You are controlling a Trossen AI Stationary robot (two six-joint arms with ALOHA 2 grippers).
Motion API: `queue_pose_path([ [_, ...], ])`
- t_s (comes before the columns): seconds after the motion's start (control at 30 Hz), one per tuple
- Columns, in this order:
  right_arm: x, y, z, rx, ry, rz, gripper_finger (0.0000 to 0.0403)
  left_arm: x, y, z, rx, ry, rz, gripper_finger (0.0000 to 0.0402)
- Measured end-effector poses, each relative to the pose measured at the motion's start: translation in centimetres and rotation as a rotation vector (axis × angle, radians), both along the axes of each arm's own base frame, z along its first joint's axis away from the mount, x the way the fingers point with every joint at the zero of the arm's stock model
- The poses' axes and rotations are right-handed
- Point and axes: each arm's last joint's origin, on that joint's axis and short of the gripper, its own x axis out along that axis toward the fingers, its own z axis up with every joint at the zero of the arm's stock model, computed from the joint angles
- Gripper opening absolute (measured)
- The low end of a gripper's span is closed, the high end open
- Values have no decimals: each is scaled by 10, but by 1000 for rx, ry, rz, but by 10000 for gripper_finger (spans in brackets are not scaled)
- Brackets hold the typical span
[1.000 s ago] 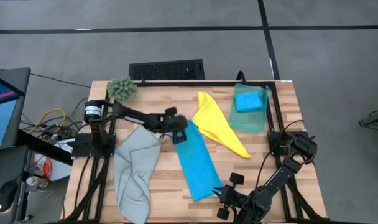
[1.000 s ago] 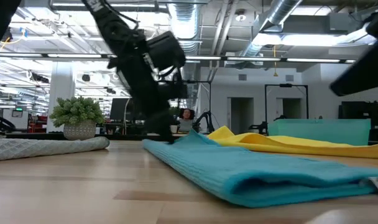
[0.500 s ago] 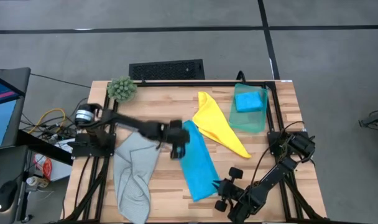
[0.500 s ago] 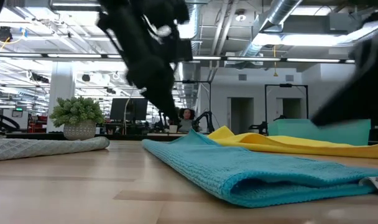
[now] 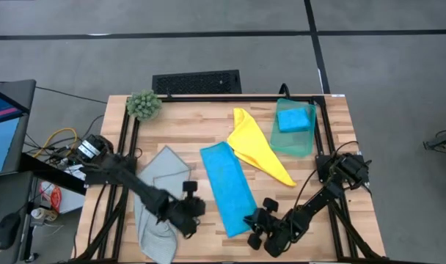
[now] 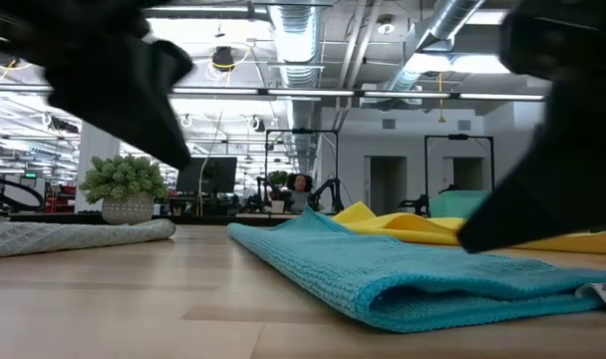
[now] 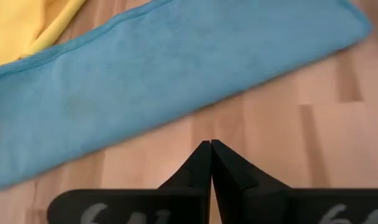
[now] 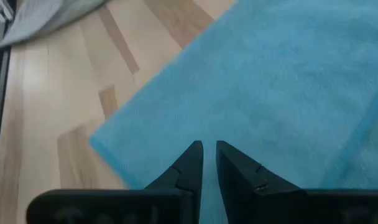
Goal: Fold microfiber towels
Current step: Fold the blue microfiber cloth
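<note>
Blue towel [image 5: 228, 188] lies folded long mid-bench, running toward the near edge. Right gripper [image 5: 254, 229] hovers at its near corner, fingers slightly parted and empty; left gripper [image 5: 188, 218], clenched shut, sits beside the grey towel [image 5: 161, 198]. A shallow pinch could catch only the top layer, undoing the fold.

A fuzzy round green plant [image 5: 143, 105] in a pale pot is seen at a far corner of the light wooden slatted table [image 5: 192, 128], a black rectangular grille [image 5: 196, 81] lies on the grey floor just beyond the table's far edge, and a seated person [image 6: 301, 185] is visible in the room behind.
</note>
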Motion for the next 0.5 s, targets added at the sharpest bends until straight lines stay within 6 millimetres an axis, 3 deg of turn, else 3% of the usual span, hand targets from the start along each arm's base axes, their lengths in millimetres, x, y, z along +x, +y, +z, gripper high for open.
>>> queue_pose_path([
  [0.23,14,-12,1,48,15,-12,68,-25,-27,0,-4,-55,34,0],
  [0.5,19,-16,0,94,39,-12,26,-26,-36,7,-34,-99,36,0],
])
